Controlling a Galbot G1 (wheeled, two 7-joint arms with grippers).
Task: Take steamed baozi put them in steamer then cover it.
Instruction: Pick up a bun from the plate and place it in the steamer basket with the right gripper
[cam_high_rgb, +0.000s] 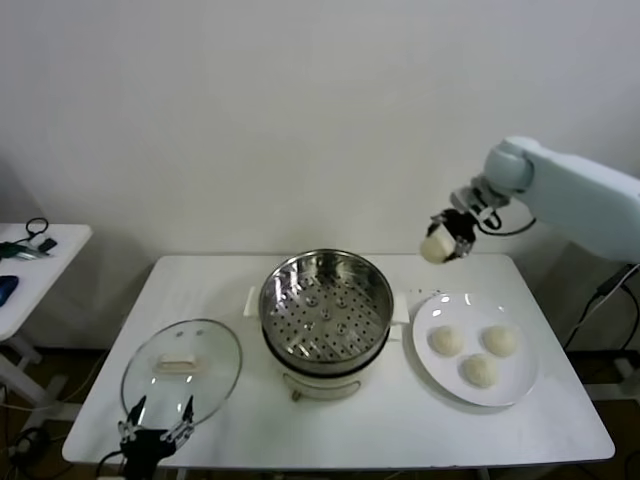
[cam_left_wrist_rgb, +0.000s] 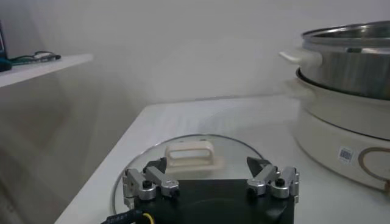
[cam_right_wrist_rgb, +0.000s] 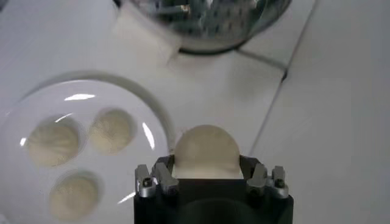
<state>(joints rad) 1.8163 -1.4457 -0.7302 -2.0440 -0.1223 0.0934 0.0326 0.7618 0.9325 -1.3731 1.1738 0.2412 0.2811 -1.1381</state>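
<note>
In the head view, the right tool (cam_high_rgb: 440, 243) is hanging at the upper right of the frame, above the far right part of the tabletop (cam_high_rgb: 400, 410), and it is gripping one baozi (cam_high_rgb: 436, 247) between its fingers. Three more baozi (cam_high_rgb: 446, 341) are lying on the plate (cam_high_rgb: 520, 385) at the lower right. The steamer (cam_high_rgb: 326, 305) is standing open at the centre on its white pot (cam_high_rgb: 320, 382). The cover (cam_high_rgb: 182, 370) is lying flat at the lower left, handle (cam_high_rgb: 175, 364) up. The left tool (cam_high_rgb: 157, 418) is waiting at the bottom left edge, just at the cover's near rim, its fingers spread wide and holding nothing.

In the left wrist view, the left tool (cam_left_wrist_rgb: 211, 178) is sitting at the bottom of the frame with its fingers wide apart, the cover (cam_left_wrist_rgb: 189, 152) lying just beyond them. The steamer (cam_left_wrist_rgb: 350, 58) is rising at the right on the pot (cam_left_wrist_rgb: 341, 137).

In the right wrist view, the right tool (cam_right_wrist_rgb: 210, 173) is clamping the baozi (cam_right_wrist_rgb: 206, 151) at the bottom centre. The plate (cam_right_wrist_rgb: 116, 91) with three baozi (cam_right_wrist_rgb: 111, 129) is showing at the left, and the steamer (cam_right_wrist_rgb: 204, 24) at the top.
</note>
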